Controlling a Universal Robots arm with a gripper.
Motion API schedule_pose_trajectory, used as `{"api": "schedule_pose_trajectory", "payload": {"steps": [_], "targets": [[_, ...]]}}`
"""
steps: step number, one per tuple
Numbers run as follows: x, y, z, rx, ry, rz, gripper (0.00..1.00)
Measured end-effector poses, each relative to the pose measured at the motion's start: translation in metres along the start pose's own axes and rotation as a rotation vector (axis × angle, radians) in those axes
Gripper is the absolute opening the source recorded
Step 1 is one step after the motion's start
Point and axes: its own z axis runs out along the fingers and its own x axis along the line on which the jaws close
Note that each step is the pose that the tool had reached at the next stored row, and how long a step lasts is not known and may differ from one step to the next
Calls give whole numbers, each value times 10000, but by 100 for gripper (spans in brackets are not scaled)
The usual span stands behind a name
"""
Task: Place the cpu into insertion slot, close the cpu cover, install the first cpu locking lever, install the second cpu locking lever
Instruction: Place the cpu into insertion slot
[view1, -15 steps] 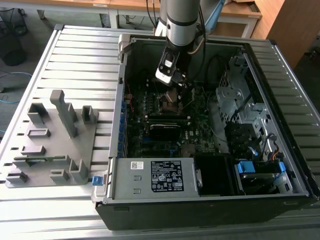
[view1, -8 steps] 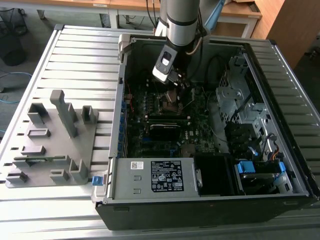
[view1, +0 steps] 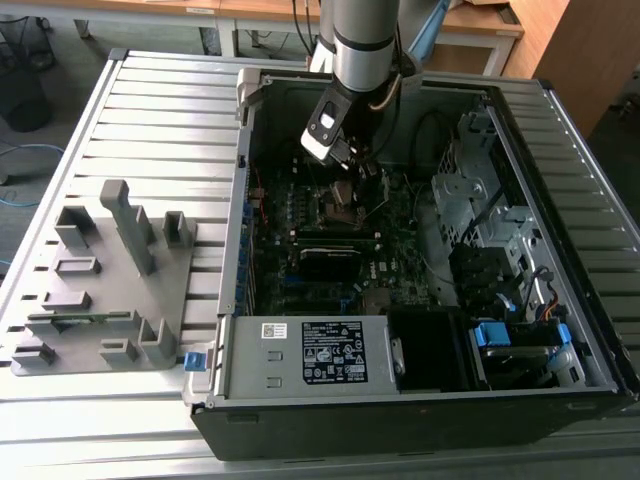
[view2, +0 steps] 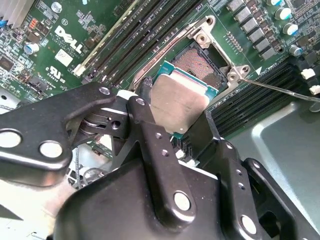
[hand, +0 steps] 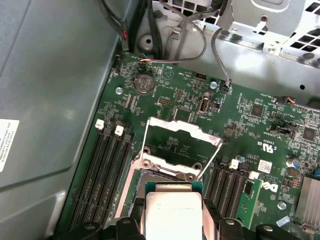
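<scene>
Tool (view2: 175, 120) nearest lens, clamped on cpu (view2: 181, 92) by two opposite edges | cpu hovers just above insertion slot (view2: 202, 62), not seated | cpu cover (hand: 185, 129) stands raised open | handling: light, stiff, smooth metal top, underside likely fragile; edge hold suits it

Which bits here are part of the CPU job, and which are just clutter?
Job: gripper, cpu it holds, insertion slot, open cpu cover, locking lever.
Bystanders: memory slots, coin battery, power supply, grey fixture tray.
</scene>
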Motion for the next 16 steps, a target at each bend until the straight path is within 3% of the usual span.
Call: {"api": "schedule_pose_trajectory", "payload": {"steps": [6,16], "targets": [[3,0,1,-1,-20,238,54],[2,-1,8,3,-181,2035,54]]}}
